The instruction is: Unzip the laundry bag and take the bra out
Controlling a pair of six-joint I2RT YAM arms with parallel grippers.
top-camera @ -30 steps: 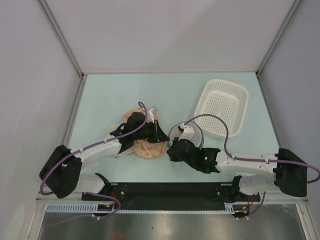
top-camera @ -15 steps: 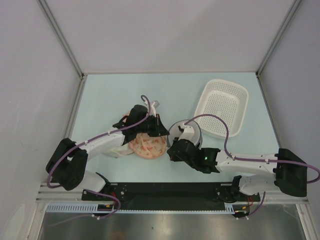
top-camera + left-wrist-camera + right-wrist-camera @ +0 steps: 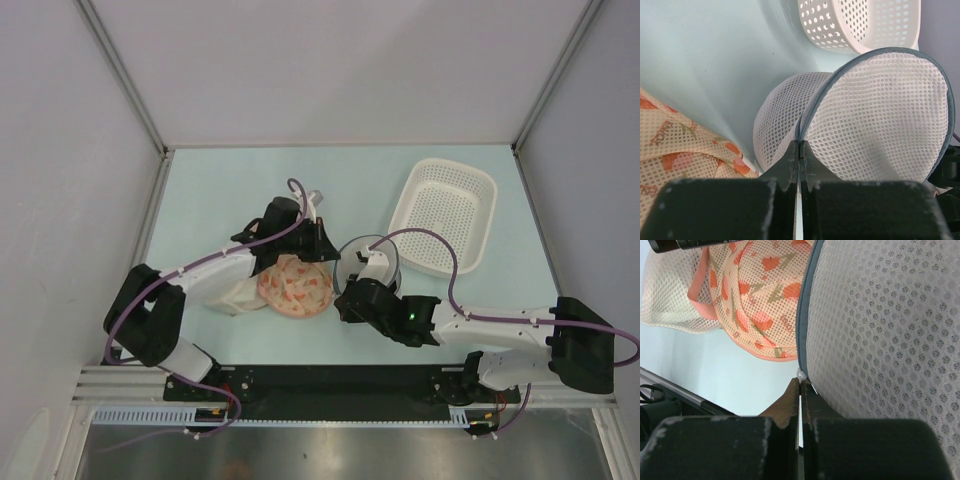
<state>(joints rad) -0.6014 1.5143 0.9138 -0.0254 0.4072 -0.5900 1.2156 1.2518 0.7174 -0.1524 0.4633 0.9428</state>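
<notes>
The laundry bag (image 3: 368, 262) is a round white mesh drum with a dark zipper band, lying between the two arms. In the left wrist view my left gripper (image 3: 800, 144) is shut on the zipper band where the mesh lid (image 3: 875, 115) meets the drum. My right gripper (image 3: 801, 381) is shut on the small white zipper pull (image 3: 801, 374) at the bag's dark band (image 3: 802, 315). From above, the left gripper (image 3: 325, 250) meets the bag's left side and the right gripper (image 3: 346, 284) its near side. The bra is in plain view.
The peach floral padded bra (image 3: 296, 290) in light mesh lies just left of the bag, under the left arm, and shows in the right wrist view (image 3: 755, 295). A white perforated basket (image 3: 445, 210) stands at the back right, close behind the bag.
My left arm has moved back a little, and its shut gripper now pinches the bag's band. The right arm has barely moved.
</notes>
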